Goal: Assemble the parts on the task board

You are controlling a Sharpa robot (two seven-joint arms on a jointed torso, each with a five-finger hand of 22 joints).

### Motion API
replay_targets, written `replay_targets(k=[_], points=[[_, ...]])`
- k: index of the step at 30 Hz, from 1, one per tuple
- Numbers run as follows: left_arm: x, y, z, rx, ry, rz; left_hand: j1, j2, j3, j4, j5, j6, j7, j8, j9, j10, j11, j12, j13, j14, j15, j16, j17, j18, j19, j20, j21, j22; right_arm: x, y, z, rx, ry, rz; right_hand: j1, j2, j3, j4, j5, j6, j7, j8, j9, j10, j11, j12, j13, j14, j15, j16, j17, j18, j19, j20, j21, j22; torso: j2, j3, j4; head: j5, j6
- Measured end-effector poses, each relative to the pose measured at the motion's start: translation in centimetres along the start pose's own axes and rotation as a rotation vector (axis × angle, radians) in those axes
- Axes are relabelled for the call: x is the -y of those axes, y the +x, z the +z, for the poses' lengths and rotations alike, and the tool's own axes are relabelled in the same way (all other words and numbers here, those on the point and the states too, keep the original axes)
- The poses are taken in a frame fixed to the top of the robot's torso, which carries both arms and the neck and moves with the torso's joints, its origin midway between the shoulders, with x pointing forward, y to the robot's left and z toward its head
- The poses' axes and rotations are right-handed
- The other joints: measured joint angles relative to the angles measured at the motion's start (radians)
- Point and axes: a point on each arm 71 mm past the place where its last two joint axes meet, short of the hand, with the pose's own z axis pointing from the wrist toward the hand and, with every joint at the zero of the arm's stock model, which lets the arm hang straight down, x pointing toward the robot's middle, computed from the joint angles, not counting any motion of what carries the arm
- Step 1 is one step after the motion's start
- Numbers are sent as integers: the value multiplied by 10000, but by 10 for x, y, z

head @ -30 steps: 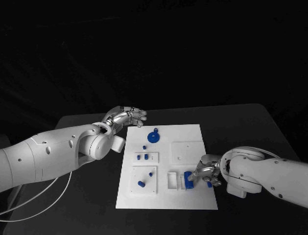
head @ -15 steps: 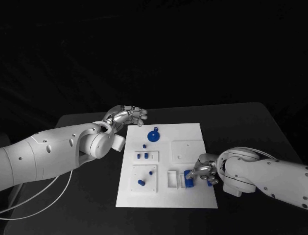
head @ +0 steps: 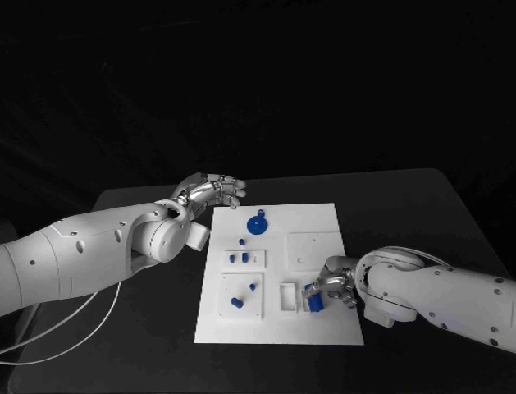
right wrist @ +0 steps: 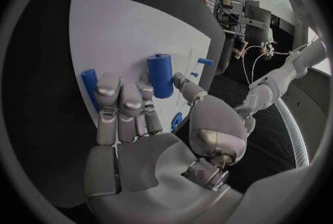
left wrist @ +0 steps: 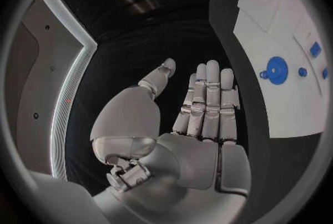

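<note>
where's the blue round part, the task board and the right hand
blue round part (head: 257, 225), head view, its disc face
task board (head: 311, 220), head view, bare far corner area
right hand (head: 332, 283), head view, middle of the silver hand

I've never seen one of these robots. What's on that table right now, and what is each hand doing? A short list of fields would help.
surface: black table
board: white task board in the middle
parts: small blue pieces on the board, among them a round blue part
left hand: left hand at the board's far left corner, fingers straight, holding nothing
right hand: right hand at the board's near right edge, fingers around a blue cylinder

White arms (head: 69, 258), silver fingers (left wrist: 208, 96), white cable (head: 45, 341)
</note>
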Motion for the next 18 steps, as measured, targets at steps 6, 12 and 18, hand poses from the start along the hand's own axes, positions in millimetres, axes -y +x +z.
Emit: replay_targets(k=[6,12,18], points=[[0,0,0,-4,-8,-3,1,-1,0,0,0,0,0,0,0,0,0,0,0,0,0,-39,0,-5,0,0,0,0,1,0,0,84,-25,23,16,281,56,-136,0,237,-55,0,-3,0,0,-37,18,1,1,0,11,-1,-30,31,28,0,0,-2,0,21,-30],[0,0,0,-4,-14,-4,2,-2,0,0,0,-35,35,0,1,0,-1,0,0,0,0,-39,10,-10,0,0,0,-1,3,1,-1,227,-97,77,40,441,164,-333,-5,520,-126,129,-981,55,-55,-78,18,4,4,-42,20,0,-35,36,76,-1,0,-7,-6,37,-59],[0,-1,0,-3,-19,-5,2,-2,0,0,0,-35,35,0,1,0,-1,0,1,0,0,-39,10,-21,0,0,0,2,8,4,-8,290,-167,170,116,523,167,-465,-11,744,-223,186,-2594,132,-132,-135,18,27,-40,-50,20,1,-70,71,80,-1,-4,-9,-10,54,-80]])
